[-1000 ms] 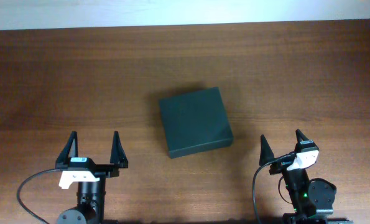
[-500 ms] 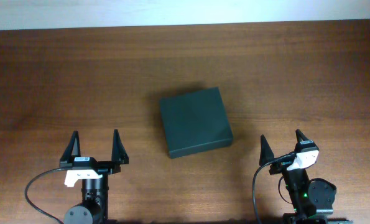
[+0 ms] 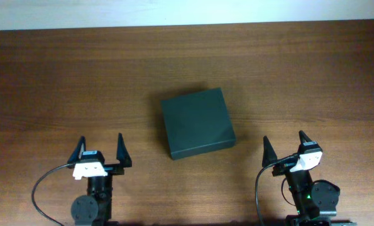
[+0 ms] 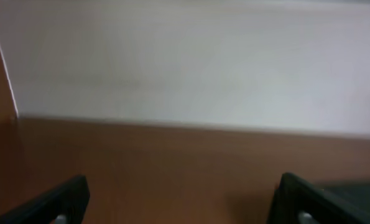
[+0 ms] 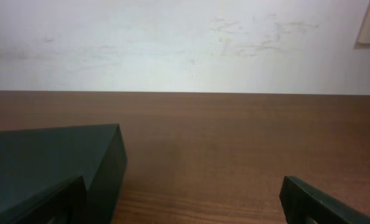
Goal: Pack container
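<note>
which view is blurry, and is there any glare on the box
Left wrist view: soft all over, the far edge of the table smeared against the wall. Right wrist view: sharp, the container crisp-edged, a faint shadow beside it. Overhead view: in focus, evenly lit, no glare on the container's matte top.

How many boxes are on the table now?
1. The dark green matte rectangular box lies closed near the middle of the brown wooden table. The table runs out of frame, so more could be unseen.
</note>
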Controlling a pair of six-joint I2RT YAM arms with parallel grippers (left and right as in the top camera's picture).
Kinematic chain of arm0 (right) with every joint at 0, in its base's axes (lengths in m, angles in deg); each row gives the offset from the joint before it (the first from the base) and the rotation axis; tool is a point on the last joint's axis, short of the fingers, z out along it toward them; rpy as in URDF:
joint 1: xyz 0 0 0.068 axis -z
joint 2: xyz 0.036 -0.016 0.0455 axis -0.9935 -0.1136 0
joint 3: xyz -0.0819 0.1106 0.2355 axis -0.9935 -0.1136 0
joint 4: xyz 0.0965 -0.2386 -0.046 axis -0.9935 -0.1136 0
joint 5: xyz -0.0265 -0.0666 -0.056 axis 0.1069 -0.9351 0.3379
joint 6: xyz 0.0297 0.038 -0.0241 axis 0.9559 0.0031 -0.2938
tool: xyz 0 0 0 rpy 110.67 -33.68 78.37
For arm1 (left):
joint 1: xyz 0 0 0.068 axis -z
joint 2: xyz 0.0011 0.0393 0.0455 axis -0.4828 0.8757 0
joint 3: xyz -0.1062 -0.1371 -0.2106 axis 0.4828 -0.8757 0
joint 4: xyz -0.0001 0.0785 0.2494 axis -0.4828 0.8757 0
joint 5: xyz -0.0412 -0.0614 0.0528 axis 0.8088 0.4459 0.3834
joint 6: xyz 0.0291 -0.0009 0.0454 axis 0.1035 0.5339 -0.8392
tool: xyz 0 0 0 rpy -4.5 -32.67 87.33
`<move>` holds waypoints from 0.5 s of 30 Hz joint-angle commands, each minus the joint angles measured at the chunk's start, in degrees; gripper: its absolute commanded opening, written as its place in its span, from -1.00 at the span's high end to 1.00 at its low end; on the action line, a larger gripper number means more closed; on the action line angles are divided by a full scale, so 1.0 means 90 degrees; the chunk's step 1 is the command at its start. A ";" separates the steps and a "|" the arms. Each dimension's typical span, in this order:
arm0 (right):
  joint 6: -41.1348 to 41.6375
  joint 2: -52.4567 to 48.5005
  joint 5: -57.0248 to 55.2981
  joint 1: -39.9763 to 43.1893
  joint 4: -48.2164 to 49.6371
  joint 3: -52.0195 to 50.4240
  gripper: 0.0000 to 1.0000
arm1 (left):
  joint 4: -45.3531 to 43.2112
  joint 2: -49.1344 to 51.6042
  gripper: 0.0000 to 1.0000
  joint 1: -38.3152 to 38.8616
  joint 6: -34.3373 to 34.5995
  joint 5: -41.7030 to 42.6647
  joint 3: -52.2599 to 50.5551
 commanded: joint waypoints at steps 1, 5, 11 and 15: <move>-0.0024 0.0068 0.0080 0.0032 -0.0024 -0.0046 -0.98 | 0.0495 -0.0061 -0.98 -0.0010 -0.0005 0.0287 -0.0032; -0.0022 0.0066 0.0080 0.0032 -0.0024 -0.0046 -0.98 | 0.0923 -0.0058 -0.99 -0.0010 -0.0007 0.0379 -0.0032; -0.0022 0.0066 0.0080 0.0032 -0.0024 -0.0046 -0.98 | 0.0928 -0.0058 -0.99 -0.0010 -0.0005 0.0486 -0.0027; -0.0022 0.0066 0.0080 0.0032 -0.0024 -0.0046 -0.98 | 0.0928 -0.0058 -0.99 -0.0010 -0.0007 0.0495 -0.0027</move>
